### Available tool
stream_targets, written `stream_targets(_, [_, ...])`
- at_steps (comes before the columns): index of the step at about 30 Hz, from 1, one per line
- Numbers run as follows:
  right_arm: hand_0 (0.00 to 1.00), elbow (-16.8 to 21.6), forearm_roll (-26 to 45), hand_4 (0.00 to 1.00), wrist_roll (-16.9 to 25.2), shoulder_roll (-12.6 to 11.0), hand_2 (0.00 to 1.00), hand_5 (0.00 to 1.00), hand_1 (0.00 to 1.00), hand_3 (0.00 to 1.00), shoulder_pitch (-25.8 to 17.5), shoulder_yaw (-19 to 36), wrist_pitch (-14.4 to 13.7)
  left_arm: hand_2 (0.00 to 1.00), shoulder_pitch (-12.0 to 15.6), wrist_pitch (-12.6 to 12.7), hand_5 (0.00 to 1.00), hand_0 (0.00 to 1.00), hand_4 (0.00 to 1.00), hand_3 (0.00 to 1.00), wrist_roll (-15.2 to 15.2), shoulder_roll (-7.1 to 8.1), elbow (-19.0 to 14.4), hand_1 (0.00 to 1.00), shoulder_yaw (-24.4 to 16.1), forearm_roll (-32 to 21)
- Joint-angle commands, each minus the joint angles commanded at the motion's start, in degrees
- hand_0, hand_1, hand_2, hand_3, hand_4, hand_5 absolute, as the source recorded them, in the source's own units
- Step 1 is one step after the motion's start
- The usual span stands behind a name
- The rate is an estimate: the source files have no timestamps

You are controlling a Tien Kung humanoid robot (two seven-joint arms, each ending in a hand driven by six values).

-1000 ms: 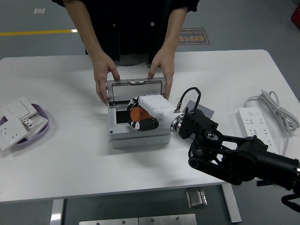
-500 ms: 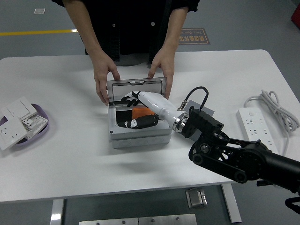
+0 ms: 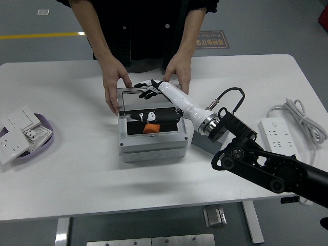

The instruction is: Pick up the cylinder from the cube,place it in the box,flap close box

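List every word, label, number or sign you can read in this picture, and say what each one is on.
Floor sign behind the table: it carries print, too small and blurred to read.
Wall switches and sockets on the purple tray at left: no readable print.
Power strip at right: no readable print.
Grey box: no label visible.
Nothing here can be read.

Orange cylinder [image 3: 150,128] inside grey box [image 3: 152,148], right hand [image 3: 151,90] spread above raised lid [image 3: 148,98], person's hands [image 3: 114,82] steadying lid
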Motion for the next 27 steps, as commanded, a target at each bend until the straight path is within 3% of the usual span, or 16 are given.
stream_targets(9, [0.739,-4.57,0.34,0.998,0.34,-1.49,0.650,0.533,0.650,0.744,4.78,-0.52,-0.14,0.627,-0.26,-0.02,0.244,0.616,0.688,0.634,0.27,0.14,-0.01,0.638,-0.46,0.79])
stream_targets(21, [0.741,-15.32,5.26,0.993,1.79,0.25,0.647,0.531,0.648,0.743,10.12,-7.79,-0.06,0.627,-0.82,-0.08,0.245,0.616,0.688,0.634,0.46,0.33,-0.04,0.640,-0.75,1.56])
stream_targets(27, [0.742,-15.43,5.76,0.984,2.15,-0.02,0.641,0.531,0.648,0.739,9.66,-8.78,-0.45,0.627,-0.79,-0.09,0.245,0.616,0.688,0.633,0.47,0.21,-0.09,0.638,-0.67,1.57])
